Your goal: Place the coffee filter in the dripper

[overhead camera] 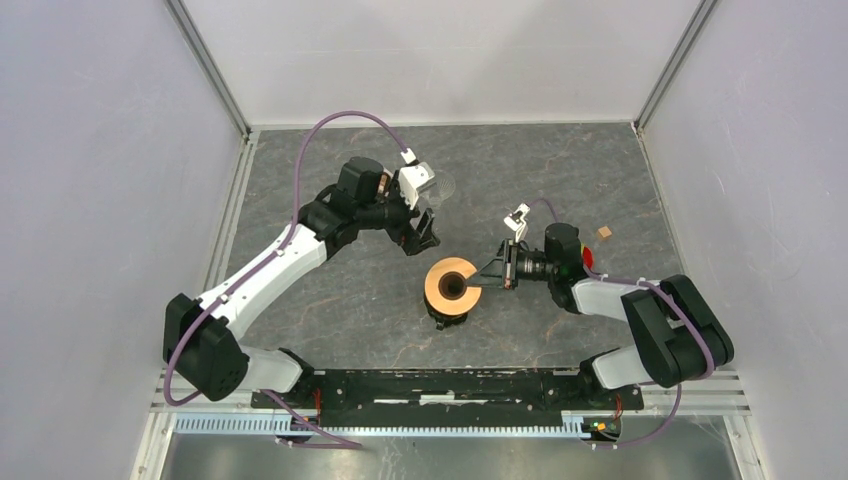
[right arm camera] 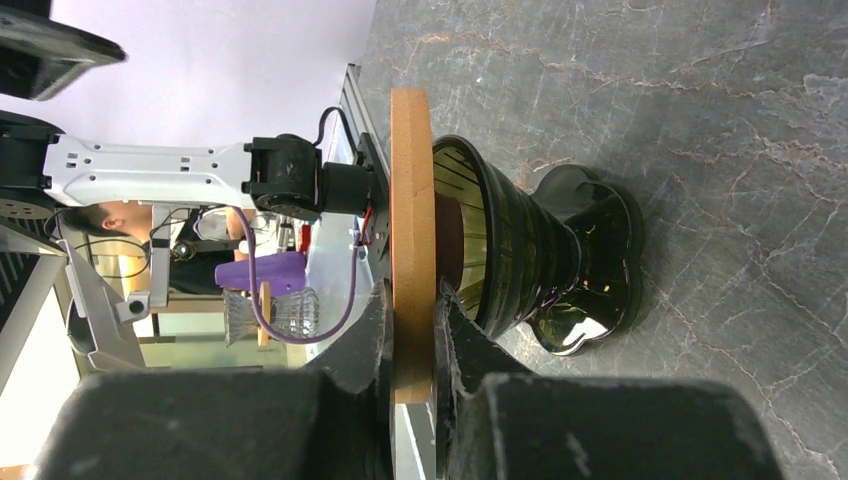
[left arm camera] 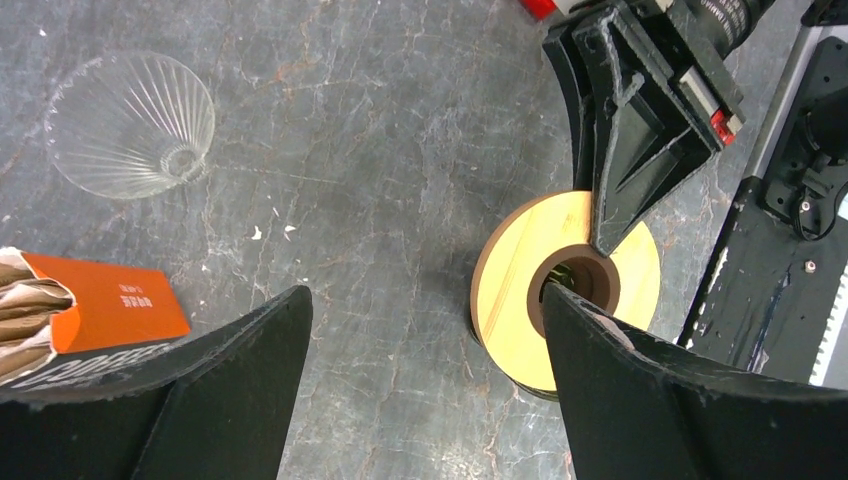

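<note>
The dripper is in two pieces. Its clear ribbed glass cone [left arm camera: 130,125] stands upright on the table, far from its collar, and shows faintly beside the left wrist [overhead camera: 440,187]. The tan wooden ring [overhead camera: 452,283] rests on top of a squat black vessel [right arm camera: 540,260]. My right gripper [right arm camera: 412,295] is shut on the ring's [right arm camera: 411,180] rim, one finger above and one below. My left gripper [left arm camera: 425,300] hangs open above bare table between cone and ring [left arm camera: 520,290], holding nothing. Brown paper coffee filters [left arm camera: 22,300] stick out of an orange box [left arm camera: 105,300] at the left.
A small tan block [overhead camera: 603,232] and a red object [overhead camera: 587,257] lie behind the right arm. The black base rail [overhead camera: 440,388] runs along the near edge, and white walls close in the table on three sides.
</note>
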You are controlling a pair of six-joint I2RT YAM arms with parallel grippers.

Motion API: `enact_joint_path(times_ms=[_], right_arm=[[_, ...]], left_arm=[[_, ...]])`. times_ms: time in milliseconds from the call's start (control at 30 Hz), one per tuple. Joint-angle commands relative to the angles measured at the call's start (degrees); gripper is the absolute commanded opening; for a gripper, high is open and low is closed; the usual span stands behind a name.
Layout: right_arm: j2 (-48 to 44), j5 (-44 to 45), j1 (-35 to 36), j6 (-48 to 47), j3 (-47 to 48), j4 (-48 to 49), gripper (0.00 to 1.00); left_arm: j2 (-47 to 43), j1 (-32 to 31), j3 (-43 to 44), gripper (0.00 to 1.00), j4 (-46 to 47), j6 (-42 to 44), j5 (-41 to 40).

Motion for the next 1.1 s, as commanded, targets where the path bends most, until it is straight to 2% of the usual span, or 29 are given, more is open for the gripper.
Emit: enact_joint_path(times_ms=[0, 167, 333, 467, 700, 1067], right_arm=[[0.76, -1.01, -0.08, 0.13, 2.61, 2.21, 0.00], [1.10, -2.81, -0.59, 5.92, 2.27, 9.32, 0.00], [0.49, -3.43, -0.55, 8.31, 1.69, 11.92, 0.00], [-0.10, -3.67, -0.51, 9.13, 1.04, 13.33, 0.00], [-0.14, -3.95, -0.47, 9.15, 0.18, 14.57, 0.00], [1.07, -3.97, -0.48, 9.05, 0.15, 15.37, 0.00]], left_arm=[[-1.22, 0.38, -1.82, 0.90, 1.42, 1.42, 1.11], [-0.81, 0.38, -1.85, 0.88, -1.42, 2.82, 5.59], [0.64, 0.38, -1.47, 0.86, -3.15, 1.59, 10.09], [2.25, 0.38, -2.74, 0.80, -2.86, -1.34, 13.01], [3.72, 0.38, -5.49, 0.76, 1.35, -6.07, 13.52], [6.53, 1.41, -7.63, 0.58, 6.24, -12.33, 17.91]])
